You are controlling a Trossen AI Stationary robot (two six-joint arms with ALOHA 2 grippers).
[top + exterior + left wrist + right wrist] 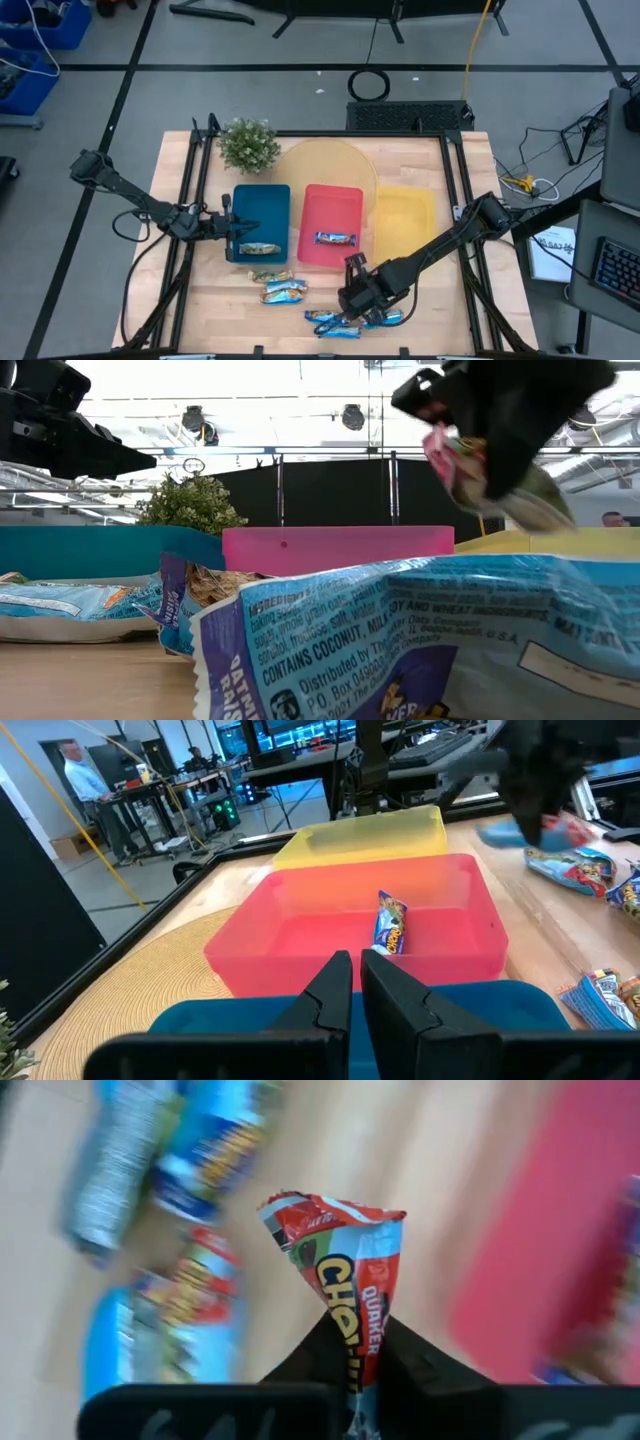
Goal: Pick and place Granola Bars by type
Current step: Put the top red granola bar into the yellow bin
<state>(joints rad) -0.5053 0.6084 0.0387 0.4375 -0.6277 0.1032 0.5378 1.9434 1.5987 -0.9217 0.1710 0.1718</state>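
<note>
My right gripper (356, 296) hangs above the table's near half, just in front of the red tray (352, 200), shut on a red-accented granola bar (345, 1255). Several light-blue bars lie flat on the wood: two left of it (284, 290) and a cluster below it (340, 324). One dark-blue-accented bar (335, 238) lies in the red tray; a tan bar (258, 248) lies in the blue tray (265, 205). The yellow tray (404, 215) holds nothing that I can see. My left gripper (355, 988) hovers shut over the blue tray's left side. My right gripper pinches the red-accented bar between its two fingers near its middle, the fingers crossing the bar. The bar's ends stick out on either side of the fingers. In the low view the bar (462, 468) is lifted clear of the table.
A small potted plant (248, 144) stands at the far left corner, beside a round woven mat (325, 160) under the trays' far ends. A bar wrapper (420, 640) fills the low view's foreground. People stand at desks in the room beyond (80, 770).
</note>
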